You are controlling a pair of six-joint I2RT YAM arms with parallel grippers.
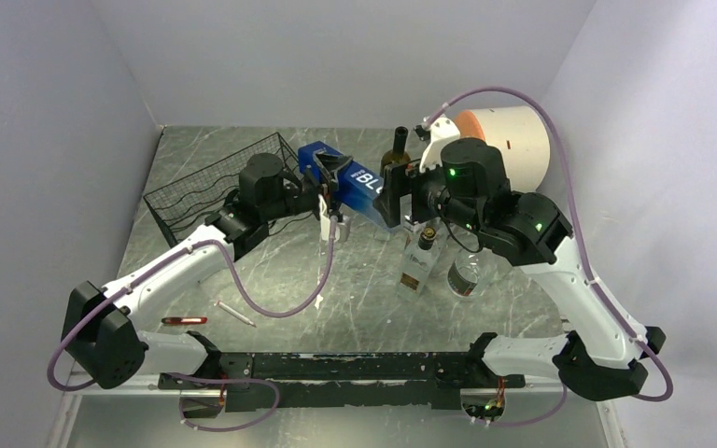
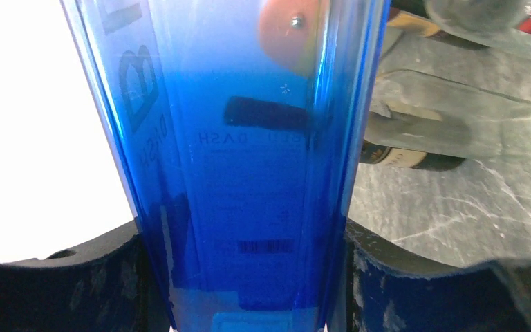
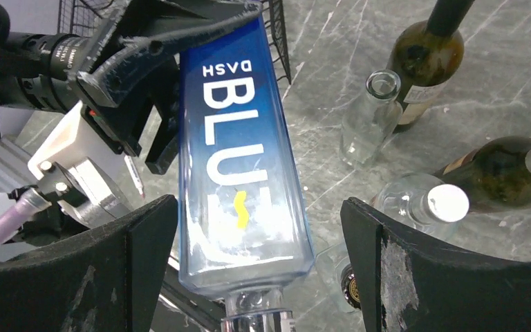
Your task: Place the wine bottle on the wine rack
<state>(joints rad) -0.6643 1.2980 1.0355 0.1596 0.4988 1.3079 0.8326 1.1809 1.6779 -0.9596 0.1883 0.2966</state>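
Grey marbled tabletop [image 1: 355,289], white walls on three sides.

Black wire-mesh wine rack [image 1: 207,187] sits at far left, no bottle on it.

White drum with orange face [image 1: 513,140] lies at far right, behind the right arm.

Translucent blue square-sided bottle [image 3: 242,159], lettered BLU DASH, is off the table and tilted, just right of the wine rack and between the two arms. Neck end points toward the right wrist camera.

Left gripper [image 1: 334,173] is clamped on the blue square-sided bottle, one finger [image 3: 145,48] pressed against each of two opposite sides; in the left wrist view the bottle fills the gap between the pads.

Right gripper [image 3: 263,266] has fingers spread wide either side of the neck end, with a gap on both sides and no contact.

Dark green wine bottle [image 1: 395,151] stands behind the blue one. Clear labelled bottle [image 1: 420,261] and squat clear bottle [image 1: 467,275] stand under the right arm.

Red pen [image 1: 184,320] and white pen [image 1: 235,313] lie near the left arm's base.
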